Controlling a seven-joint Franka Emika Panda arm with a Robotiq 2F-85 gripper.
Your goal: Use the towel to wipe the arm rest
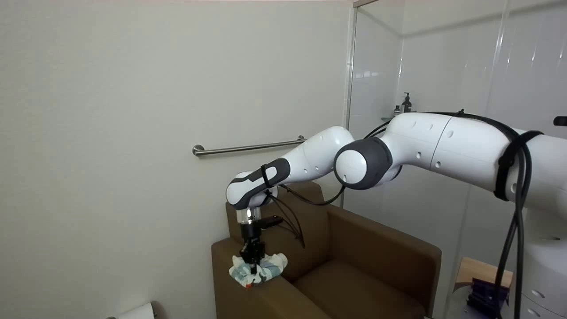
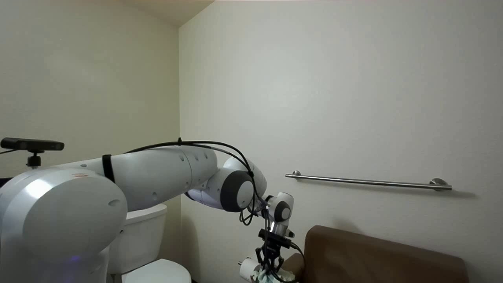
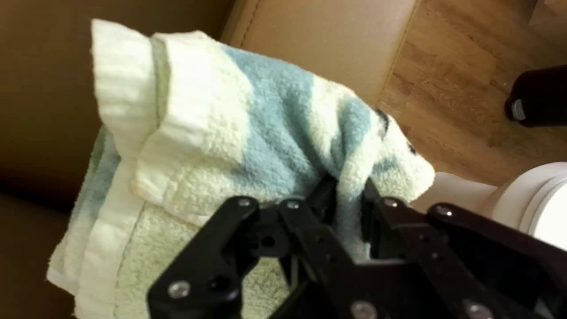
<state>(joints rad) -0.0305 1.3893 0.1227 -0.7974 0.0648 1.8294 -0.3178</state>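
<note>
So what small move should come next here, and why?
Probably slide the towel along the arm rest toward its front end: the hand pinches a fold of the towel, which appears to rest on top near the chair back, and more arm rest runs on toward the front.

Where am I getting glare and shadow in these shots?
In an exterior view, a bright highlight on the robot's shoulder and shadow beneath the metal rail; in an exterior view, glare streaks on the shower wall; in the wrist view, the chair deeply shadowed at left, its arm rest paler.
</note>
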